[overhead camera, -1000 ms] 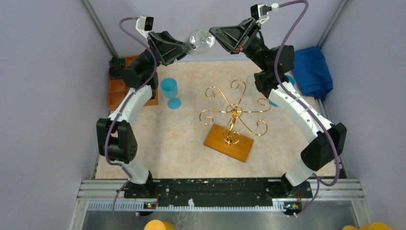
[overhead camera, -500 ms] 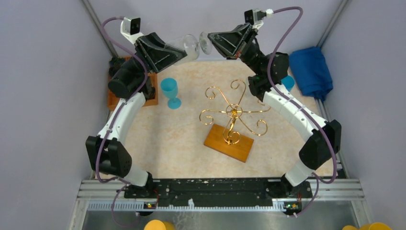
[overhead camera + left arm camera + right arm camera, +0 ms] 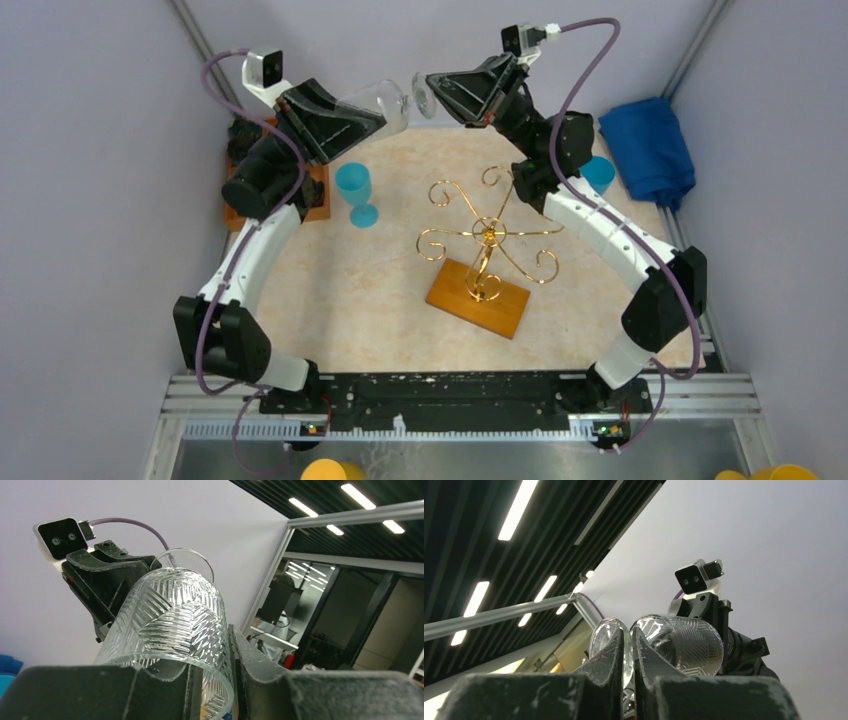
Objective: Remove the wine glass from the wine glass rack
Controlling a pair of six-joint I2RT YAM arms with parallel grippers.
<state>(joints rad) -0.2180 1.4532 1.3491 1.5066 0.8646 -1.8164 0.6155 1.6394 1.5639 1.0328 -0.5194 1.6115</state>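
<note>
The clear cut-pattern wine glass (image 3: 383, 98) lies sideways in the air, high over the table's far edge, held between both grippers. My left gripper (image 3: 366, 112) is shut on the wall of the bowl at its rim; the bowl (image 3: 170, 615) fills the left wrist view between the left gripper's (image 3: 212, 680) jaws. My right gripper (image 3: 432, 88) is shut on the glass's round foot (image 3: 608, 639), with the bowl (image 3: 689, 645) just beyond the right gripper (image 3: 630, 647). The gold wine glass rack (image 3: 490, 233) stands empty on its wooden base (image 3: 478, 298) at mid-table, below and apart from the glass.
A blue plastic goblet (image 3: 355, 192) stands left of the rack. A brown wooden tray (image 3: 243, 195) lies by the left wall. A blue cloth (image 3: 650, 145) and a blue cup (image 3: 600, 172) are at the back right. Yellow objects (image 3: 330, 470) sit below the near rail.
Both arms have carried the glass a little left and toward the near side. The glass has turned from facing the camera to lying sideways.
</note>
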